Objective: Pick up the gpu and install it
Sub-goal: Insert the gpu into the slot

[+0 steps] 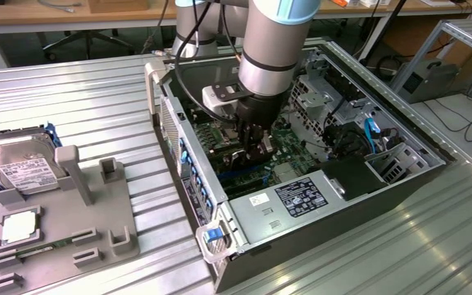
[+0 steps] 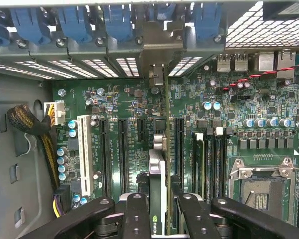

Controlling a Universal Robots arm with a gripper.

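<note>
The gpu (image 2: 158, 162) appears edge-on in the wrist view as a thin card standing upright over the green motherboard (image 2: 124, 99), and its silvery end bracket reaches toward the case's rear slot wall. My gripper (image 2: 162, 201) is shut on it, one black finger (image 2: 135, 214) on each side. In the exterior view the gripper (image 1: 252, 144) is deep inside the open computer case (image 1: 432, 166), with the dark card (image 1: 240, 161) below it against the board. Whether the card sits fully in its slot cannot be told.
Blue slot latches (image 2: 70, 25) line the case's rear wall. A CPU socket (image 2: 261, 186) and a cable bundle (image 2: 25, 122) flank the slots. A power supply (image 1: 297, 200) sits in the case. Outside, a grey fixture (image 1: 96, 233) holds a hard drive (image 1: 23, 166) and a square chip (image 1: 20, 226).
</note>
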